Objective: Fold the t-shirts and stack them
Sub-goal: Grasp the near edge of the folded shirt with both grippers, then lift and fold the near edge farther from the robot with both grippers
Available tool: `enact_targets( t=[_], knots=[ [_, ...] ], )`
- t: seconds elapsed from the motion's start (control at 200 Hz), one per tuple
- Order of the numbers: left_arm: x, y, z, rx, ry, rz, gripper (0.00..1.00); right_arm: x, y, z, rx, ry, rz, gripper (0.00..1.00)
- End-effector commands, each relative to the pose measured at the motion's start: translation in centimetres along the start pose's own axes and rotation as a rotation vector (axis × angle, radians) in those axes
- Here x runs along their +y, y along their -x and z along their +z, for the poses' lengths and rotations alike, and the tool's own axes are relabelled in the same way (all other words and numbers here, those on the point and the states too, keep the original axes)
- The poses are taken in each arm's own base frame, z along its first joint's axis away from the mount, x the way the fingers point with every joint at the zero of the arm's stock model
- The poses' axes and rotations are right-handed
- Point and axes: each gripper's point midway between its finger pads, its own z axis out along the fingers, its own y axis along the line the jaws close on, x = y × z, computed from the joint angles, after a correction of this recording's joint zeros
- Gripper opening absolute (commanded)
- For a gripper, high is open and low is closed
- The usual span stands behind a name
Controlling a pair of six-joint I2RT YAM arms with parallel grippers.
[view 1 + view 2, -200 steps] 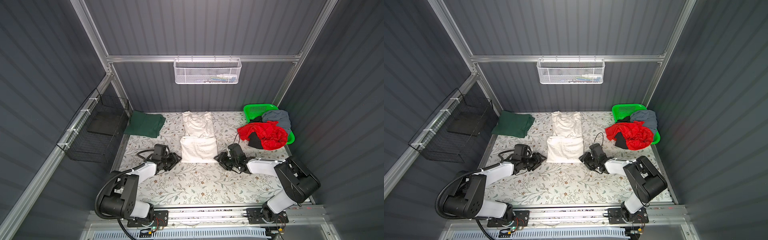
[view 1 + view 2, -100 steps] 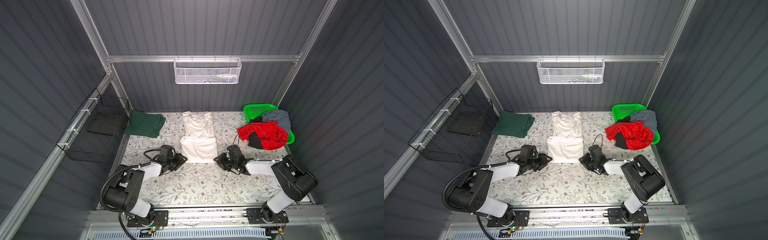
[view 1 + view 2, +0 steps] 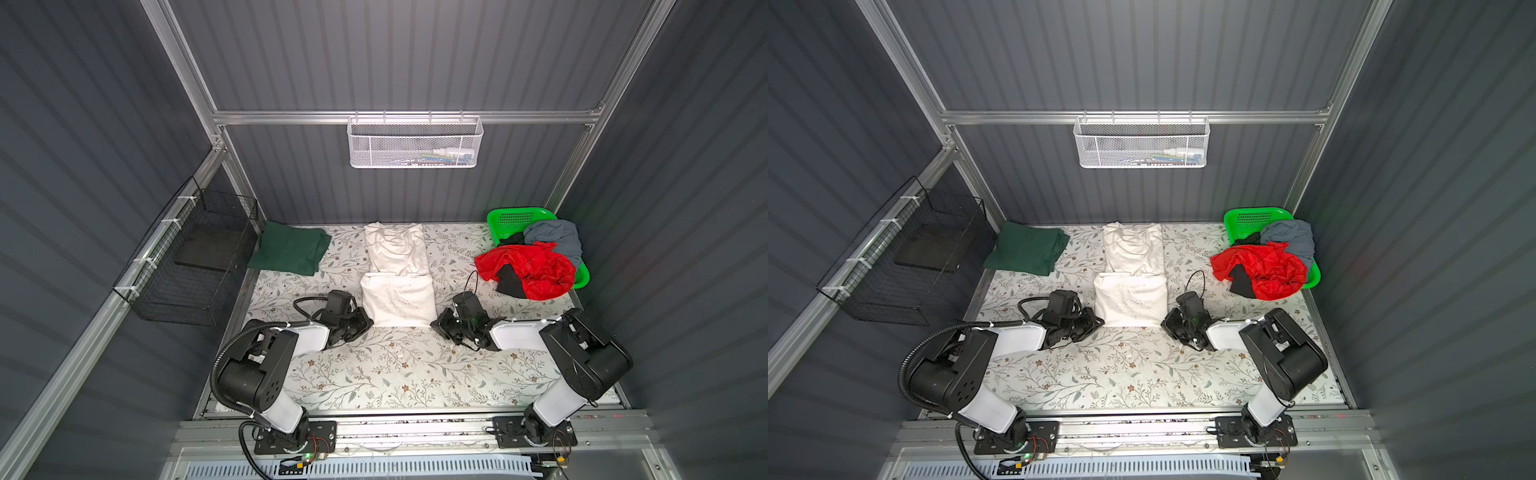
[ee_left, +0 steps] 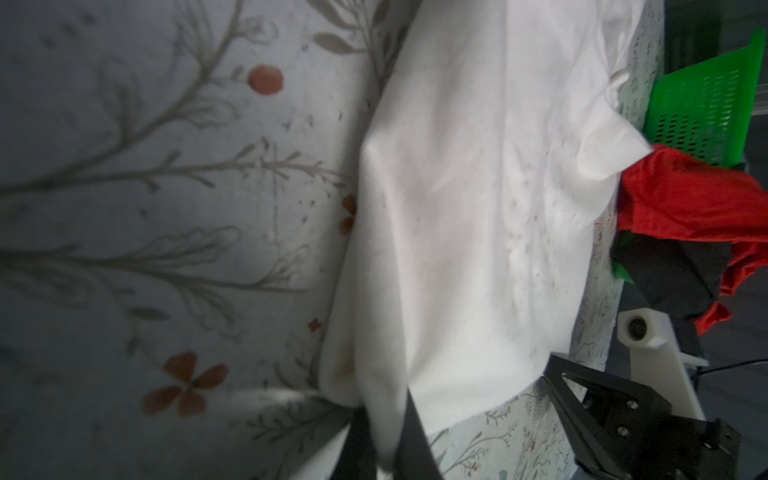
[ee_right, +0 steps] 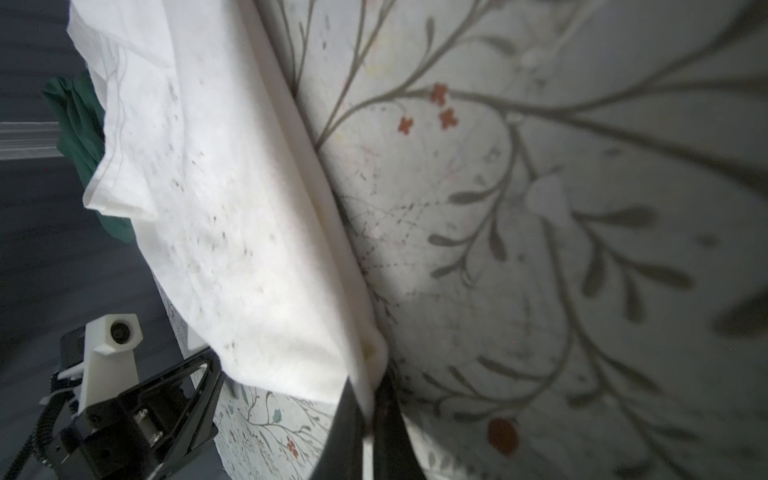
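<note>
From where I stand, the floral tabletop [image 3: 395,374] carries the off-white t-shirt [image 3: 398,291] in its middle. Its long axis runs away from the arms toward the back wall, and its near half is doubled over. The left hand [image 3: 367,322] and right hand [image 3: 434,325] are each clamped on a near corner, so I'd expect a fold straight away from them.

Room in front, crowding at the back.
The near half of the table [image 3: 395,374] is left bare between the arm bases. The middle is taken by the white shirt [image 3: 399,291], with the left gripper [image 3: 368,322] and right gripper [image 3: 435,325] clamped on its near corners. The back left is blocked by the green shirt [image 3: 291,251], the back right by the basket [image 3: 519,216] and red shirt [image 3: 528,270]; bare strips are left on both sides of the white shirt.
</note>
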Motion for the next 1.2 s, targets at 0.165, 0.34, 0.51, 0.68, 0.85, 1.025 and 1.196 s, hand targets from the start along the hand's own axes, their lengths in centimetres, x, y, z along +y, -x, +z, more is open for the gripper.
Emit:
enact_targets(
  t=[0.165, 0.34, 0.51, 0.68, 0.85, 1.025, 1.196],
  knots=[
    [1.7, -0.5, -0.2, 0.041, 0.117, 0.044, 0.0, -1.9, 0.0, -0.8, -0.016, -0.097, -0.029, 0.0],
    [-0.3, 0.4, -1.8, 0.014, 0.09, 0.087, 0.0, -0.7, 0.5, -2.6, -0.052, -0.102, -0.081, 0.0],
    [-2.8, 1.5, -4.0, -0.028, 0.051, 0.124, 0.0, 1.2, 0.9, -5.1, -0.103, -0.088, -0.137, 0.0],
    [-5.4, 1.9, -6.2, -0.061, 0.0, 0.15, 0.0, 3.2, 0.5, -7.1, -0.126, -0.044, -0.169, 0.0],
    [-6.5, 1.3, -8.0, -0.073, -0.037, 0.169, 0.0, 4.6, -0.2, -8.7, -0.146, -0.02, -0.219, 0.0],
    [-6.9, 0.3, -10.0, -0.101, -0.08, 0.18, 0.0, 5.3, -1.4, -10.3, -0.18, -0.009, -0.271, 0.0],
    [-7.3, -1.1, -11.9, -0.104, -0.125, 0.197, 0.0, 6.0, -3.3, -11.7, -0.202, 0.035, -0.299, 0.0]
  ],
)
